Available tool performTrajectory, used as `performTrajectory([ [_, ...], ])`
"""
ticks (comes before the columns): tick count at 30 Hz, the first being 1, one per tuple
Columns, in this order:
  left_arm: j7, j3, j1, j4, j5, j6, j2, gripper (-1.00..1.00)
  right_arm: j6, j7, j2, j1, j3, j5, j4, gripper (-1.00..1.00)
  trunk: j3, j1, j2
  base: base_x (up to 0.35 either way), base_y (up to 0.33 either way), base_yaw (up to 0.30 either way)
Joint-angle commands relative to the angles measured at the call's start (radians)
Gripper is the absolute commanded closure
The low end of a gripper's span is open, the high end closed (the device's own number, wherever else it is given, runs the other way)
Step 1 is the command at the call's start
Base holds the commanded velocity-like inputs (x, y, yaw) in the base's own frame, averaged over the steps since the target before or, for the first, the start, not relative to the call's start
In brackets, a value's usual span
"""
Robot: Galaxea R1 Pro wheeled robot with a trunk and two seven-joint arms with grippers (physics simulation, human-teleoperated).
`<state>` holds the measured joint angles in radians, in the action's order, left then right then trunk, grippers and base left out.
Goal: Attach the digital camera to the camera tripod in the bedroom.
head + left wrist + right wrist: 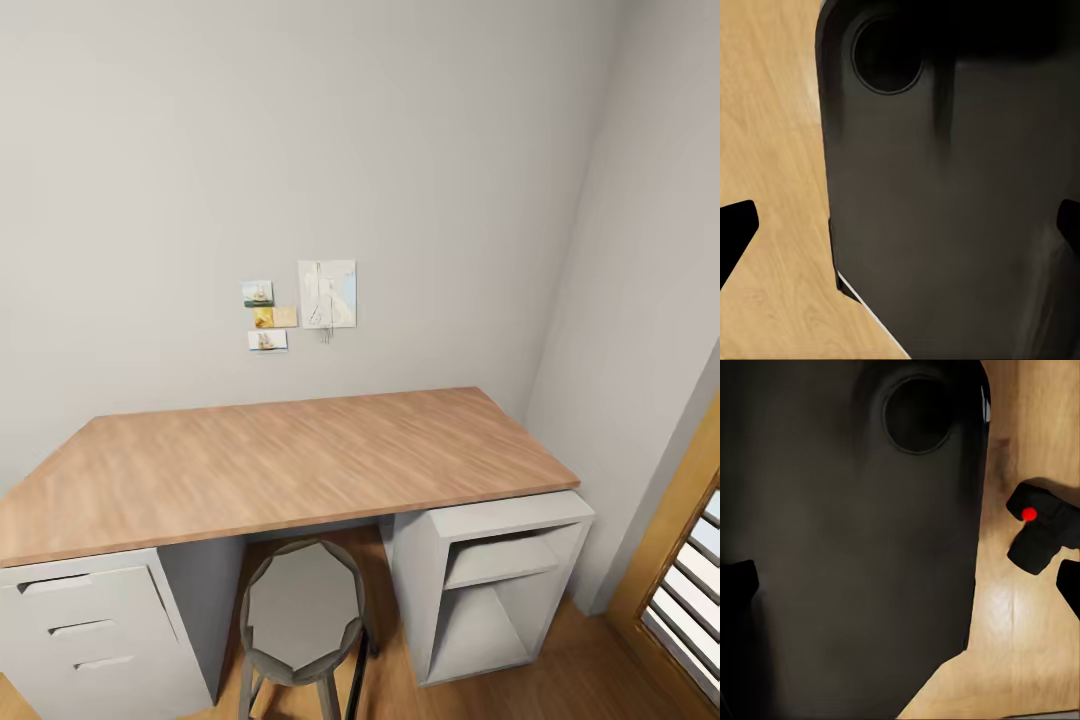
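On the wood floor [1020,645] beside the robot's dark body [847,547] lies the camera [1039,536], red button up; both grippers' fingers stand apart, empty; the right arm should descend squarely over it, I think; the desk [290,460] is bare.

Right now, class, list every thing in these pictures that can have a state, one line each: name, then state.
digital camera: lying on the wood floor, not held
desk drawers: all three shut
stool: upright, tucked part way under the desk
open shelf unit: nothing visible inside
left gripper: open, holding nothing
right gripper: open, holding nothing
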<state>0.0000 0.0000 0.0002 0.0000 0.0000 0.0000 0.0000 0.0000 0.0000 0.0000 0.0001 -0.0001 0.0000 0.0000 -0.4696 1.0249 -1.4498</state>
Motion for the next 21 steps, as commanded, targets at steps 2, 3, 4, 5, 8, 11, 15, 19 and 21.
performTrajectory([
  [2, -0.002, 0.001, 0.011, -0.005, -0.002, 0.0, 0.011, -1.0, 0.005, 0.01, 0.011, -0.012, 0.011, 0.0, -0.012, -1.0, 0.0, 0.0, 0.0, 0.0, 0.0, 0.0],
  [3, -0.001, 0.0, 0.017, -0.005, -0.002, -0.001, 0.017, -1.0, 0.004, 0.008, 0.015, -0.017, 0.009, 0.0, -0.017, -1.0, 0.0, 0.0, 0.0, 0.0, 0.0, 0.0],
  [4, -0.001, 0.0, 0.023, -0.005, -0.002, -0.001, 0.023, -1.0, 0.004, 0.008, 0.015, -0.023, 0.009, 0.0, -0.023, -1.0, 0.0, 0.0, 0.0, 0.0, 0.0, 0.0],
  [5, -0.001, 0.0, 0.023, -0.005, -0.002, -0.001, 0.028, -1.0, 0.004, 0.008, 0.015, -0.029, 0.009, 0.0, -0.029, -1.0, 0.0, 0.0, 0.0, 0.0, 0.0, 0.0],
  [8, -0.001, 0.0, 0.023, -0.005, -0.002, -0.001, 0.036, -1.0, 0.004, 0.008, 0.015, -0.045, 0.009, 0.0, -0.046, -1.0, 0.0, 0.0, 0.0, 0.0, 0.0, 0.0],
  [11, -0.001, 0.0, 0.023, -0.005, -0.002, -0.001, 0.036, -1.0, 0.004, 0.008, 0.015, -0.045, 0.009, 0.0, -0.047, -1.0, 0.0, 0.0, 0.0, 0.0, 0.0, 0.0],
  [15, -0.001, 0.0, 0.023, -0.005, -0.002, -0.001, 0.036, -1.0, 0.004, 0.008, 0.015, -0.045, 0.009, 0.0, -0.047, -1.0, 0.0, 0.0, 0.0, 0.0, 0.0, 0.0],
  [19, -0.001, 0.0, 0.023, -0.005, -0.002, -0.001, 0.036, -1.0, 0.004, 0.008, 0.015, -0.045, 0.009, 0.0, -0.047, -1.0, 0.0, 0.0, 0.0, 0.0, 0.0, 0.0],
  [21, -0.001, 0.0, 0.023, -0.005, -0.002, -0.001, 0.036, -1.0, 0.004, 0.008, 0.015, -0.045, 0.009, 0.0, -0.047, -1.0, 0.0, 0.0, 0.0, 0.0, 0.0, 0.0],
])
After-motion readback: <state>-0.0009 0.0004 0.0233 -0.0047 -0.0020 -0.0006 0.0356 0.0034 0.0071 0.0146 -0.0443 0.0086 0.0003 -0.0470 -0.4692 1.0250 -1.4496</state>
